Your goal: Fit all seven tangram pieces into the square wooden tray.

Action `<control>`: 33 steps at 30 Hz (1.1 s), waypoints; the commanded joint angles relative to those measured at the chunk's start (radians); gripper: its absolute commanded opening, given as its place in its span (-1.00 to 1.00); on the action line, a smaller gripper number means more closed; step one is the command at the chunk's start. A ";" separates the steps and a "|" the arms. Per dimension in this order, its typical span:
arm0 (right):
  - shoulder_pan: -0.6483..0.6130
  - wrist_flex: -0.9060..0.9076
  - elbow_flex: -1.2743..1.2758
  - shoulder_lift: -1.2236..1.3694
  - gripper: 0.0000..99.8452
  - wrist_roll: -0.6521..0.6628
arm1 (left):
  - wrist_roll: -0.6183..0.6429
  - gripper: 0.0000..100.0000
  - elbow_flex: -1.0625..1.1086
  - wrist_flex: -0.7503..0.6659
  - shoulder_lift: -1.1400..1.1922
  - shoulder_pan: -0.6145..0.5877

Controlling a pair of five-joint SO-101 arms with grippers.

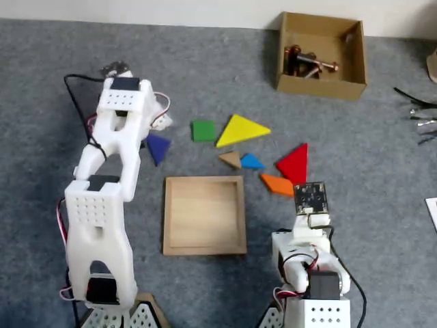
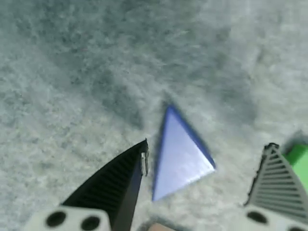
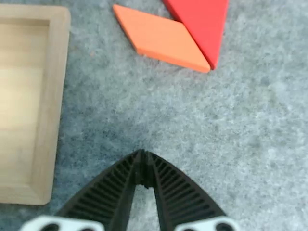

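Note:
The square wooden tray (image 1: 204, 250) lies on the grey carpet with nothing in it. Beyond it are a green square (image 1: 203, 130), a yellow triangle (image 1: 242, 129), a tan triangle (image 1: 231, 159), a small blue triangle (image 1: 251, 162), a red triangle (image 1: 294, 163) and an orange parallelogram (image 1: 278, 184). A dark blue triangle (image 2: 180, 154) lies flat between the fingers of my left gripper (image 2: 207, 154), which is open around it just above the carpet. My right gripper (image 3: 144, 169) is shut and holds nothing, near the tray's right side (image 3: 48, 110), short of the orange parallelogram (image 3: 163, 39) and red triangle (image 3: 199, 19).
A cardboard box (image 1: 321, 78) with metal parts stands at the back right. Cables and tools lie at the right edge (image 1: 418, 109). Bare carpet surrounds the tray.

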 commanded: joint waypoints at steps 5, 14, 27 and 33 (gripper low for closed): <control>-0.007 -0.007 0.122 -0.013 -0.99 -0.005 | 0.006 -0.33 -0.047 -0.017 0.053 -0.005; -0.007 -0.007 0.122 -0.013 -0.99 -0.005 | 0.011 -0.33 -0.041 -0.009 0.056 -0.007; -0.007 -0.007 0.122 -0.013 -0.99 -0.005 | 0.005 -0.69 -0.045 0.006 0.050 -0.002; -0.007 -0.007 0.122 -0.013 -0.99 -0.005 | 0.005 -0.49 -0.045 0.006 0.050 -0.002</control>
